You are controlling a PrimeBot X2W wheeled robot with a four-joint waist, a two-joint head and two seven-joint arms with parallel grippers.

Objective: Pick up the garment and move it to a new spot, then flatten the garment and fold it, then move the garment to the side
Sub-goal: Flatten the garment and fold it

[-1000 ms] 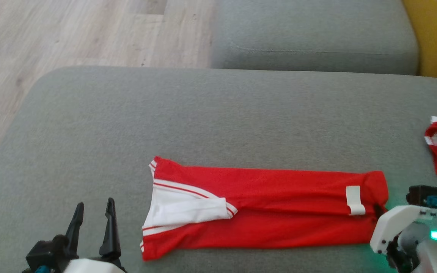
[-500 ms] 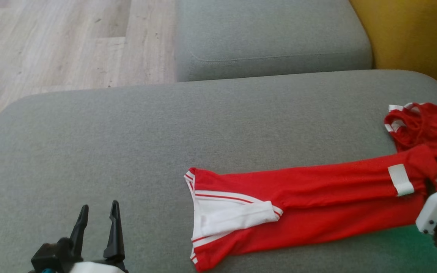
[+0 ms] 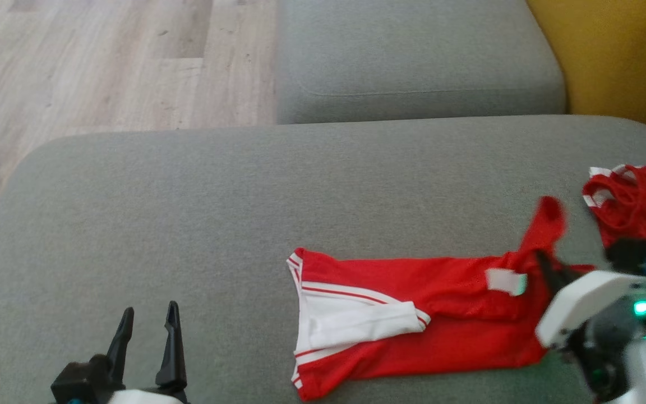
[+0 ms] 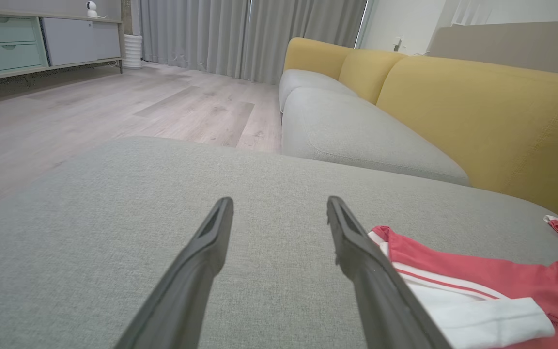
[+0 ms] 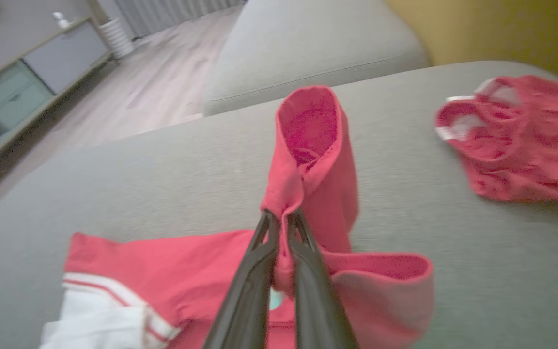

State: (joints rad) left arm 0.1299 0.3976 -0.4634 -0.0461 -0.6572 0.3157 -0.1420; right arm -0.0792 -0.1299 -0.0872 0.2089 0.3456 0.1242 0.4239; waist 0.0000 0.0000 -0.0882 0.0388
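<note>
Red fabric with white trim, the garment (image 3: 413,280) is spread lengthwise on the grey sofa cushion (image 3: 188,213). Its right end is pinched between the closed fingers of the right pincer (image 5: 281,215) and held raised off the cushion, with a folded flap standing above the fingertips. The left pincer (image 4: 279,203) is held with its fingers spread and nothing between them, low over bare cushion beside the garment's white-striped end. A second red garment (image 3: 637,202) is crumpled at the far right.
</note>
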